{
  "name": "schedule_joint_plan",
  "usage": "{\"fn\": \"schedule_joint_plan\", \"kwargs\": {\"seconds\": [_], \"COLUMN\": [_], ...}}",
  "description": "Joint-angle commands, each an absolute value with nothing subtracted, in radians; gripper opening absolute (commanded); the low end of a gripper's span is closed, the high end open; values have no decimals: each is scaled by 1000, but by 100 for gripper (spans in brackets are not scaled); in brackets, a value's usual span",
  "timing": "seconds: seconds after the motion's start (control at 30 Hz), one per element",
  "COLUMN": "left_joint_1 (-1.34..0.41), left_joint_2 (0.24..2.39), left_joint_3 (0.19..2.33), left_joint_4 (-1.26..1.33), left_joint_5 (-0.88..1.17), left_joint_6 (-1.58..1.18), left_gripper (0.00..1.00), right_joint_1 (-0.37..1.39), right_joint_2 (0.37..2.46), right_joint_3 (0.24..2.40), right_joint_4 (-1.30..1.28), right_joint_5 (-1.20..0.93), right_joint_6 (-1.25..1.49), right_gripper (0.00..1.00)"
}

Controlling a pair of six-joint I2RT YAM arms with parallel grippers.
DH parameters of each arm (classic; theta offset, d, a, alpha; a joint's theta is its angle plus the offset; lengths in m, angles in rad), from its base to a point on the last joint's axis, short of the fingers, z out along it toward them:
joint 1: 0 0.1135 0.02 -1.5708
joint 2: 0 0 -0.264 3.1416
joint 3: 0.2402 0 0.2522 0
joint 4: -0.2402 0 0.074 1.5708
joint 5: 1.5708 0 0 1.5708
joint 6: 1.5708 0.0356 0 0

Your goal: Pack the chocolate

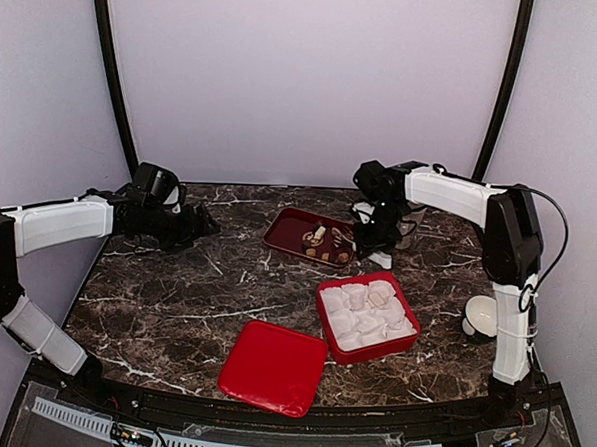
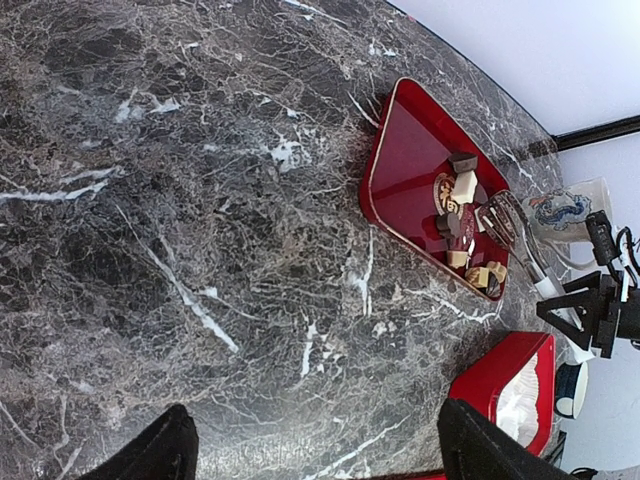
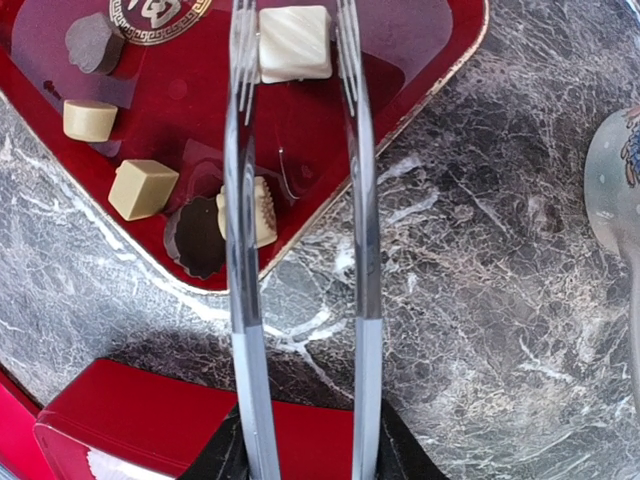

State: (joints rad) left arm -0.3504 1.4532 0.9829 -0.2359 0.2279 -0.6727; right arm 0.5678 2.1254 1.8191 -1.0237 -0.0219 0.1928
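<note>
Right wrist view looks down on the right gripper (image 3: 305, 452), which is clenched on a pair of shiny metal tongs (image 3: 245, 330). The two tong tips reach over a dark red tray (image 3: 420, 60). They stand on each side of one piece of the chocolate (image 3: 295, 42), a cream-white square with a wavy top. The tips are just beside it, but I cannot tell if they squeeze it. More chocolate lies in the same tray, near its corner. I can see a dark brown round piece (image 3: 92, 42), a tan round piece (image 3: 90, 118) and a tan cube (image 3: 143, 188). A flat dark brown disc (image 3: 198, 238) lies there too, and just beside it is a ridged cream piece (image 3: 264, 212), half hidden behind one tong arm. All the pieces are small and lie apart from the cream-white square. From the top external view, the tray sits at the far middle of the marble worktop (image 1: 174, 297). A bright red box (image 1: 380, 350) full of white paper cups (image 1: 366, 309) sits nearer, close to the tray but not touching it. Its red lid (image 1: 274, 367) lies flat by the near edge. The left gripper (image 1: 200, 223) hangs over the far left of the worktop, well apart from the tray, with its fingers spread wide.
</note>
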Motion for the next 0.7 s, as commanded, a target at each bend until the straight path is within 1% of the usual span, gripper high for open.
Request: {"fn": "schedule_joint_plan", "kwargs": {"seconds": [0.0, 0.17, 0.33, 0.67], "left_joint_1": [-344, -345, -345, -345], "left_joint_2": [1421, 1414, 1403, 1374], "left_joint_3": [988, 986, 979, 966], "left_joint_4": [-238, -243, -244, -247], "left_joint_5": [236, 236, 239, 254], "left_joint_6": [-664, -666, -667, -648], "left_gripper": [85, 85, 85, 85], "right_joint_1": [579, 582, 584, 586], "right_joint_2": [2100, 2097, 2048, 1867], "right_joint_3": [1829, 1864, 1873, 1775], "right_joint_4": [-1025, -1051, -1058, -1077], "right_joint_5": [7, 14, -23, -50], "right_joint_6": [185, 174, 176, 201], "right_gripper": [32, 30, 28, 27]}}
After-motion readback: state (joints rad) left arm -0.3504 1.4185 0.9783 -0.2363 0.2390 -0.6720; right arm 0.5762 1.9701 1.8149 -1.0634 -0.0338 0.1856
